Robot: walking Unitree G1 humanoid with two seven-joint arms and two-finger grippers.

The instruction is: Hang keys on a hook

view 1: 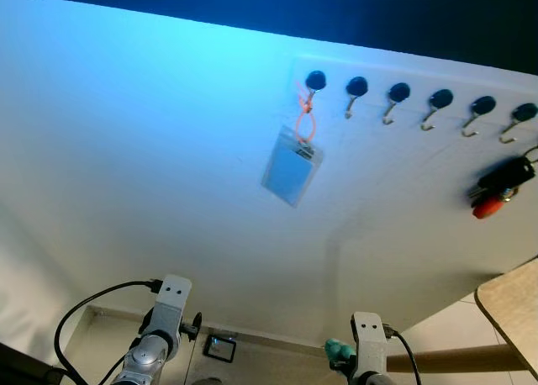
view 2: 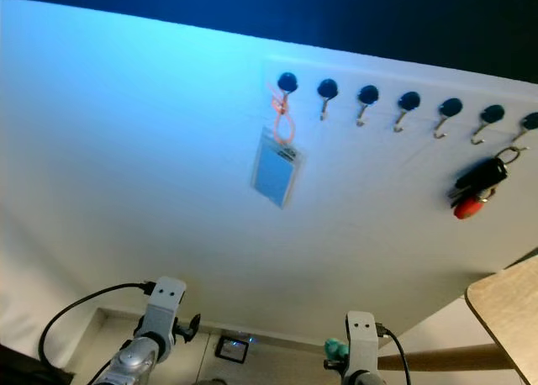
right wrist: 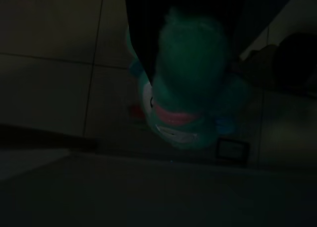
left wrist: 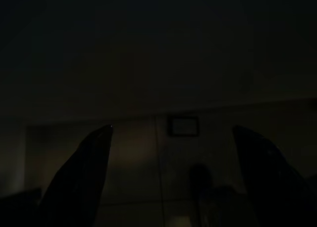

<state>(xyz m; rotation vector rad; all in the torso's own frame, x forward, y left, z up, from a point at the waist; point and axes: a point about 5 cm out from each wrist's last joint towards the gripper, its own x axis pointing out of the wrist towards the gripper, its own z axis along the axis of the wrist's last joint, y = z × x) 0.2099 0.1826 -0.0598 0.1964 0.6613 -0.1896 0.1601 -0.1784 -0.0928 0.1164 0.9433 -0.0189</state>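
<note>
- Keys: we hold a green plush figure keychain in our right gripper, well above the floor; its dark fingers are closed around the toy's top.
- Our left gripper hangs idle beside it, its two black fingers spread wide apart with nothing between them.
- On the white wall above us we see a row of black-knobbed metal hooks.
- A blue card holder on an orange loop hangs from the leftmost hook.
- A black and red key bundle hangs near the row's right end.
- A light wooden tabletop corner sits at the right.
</note>
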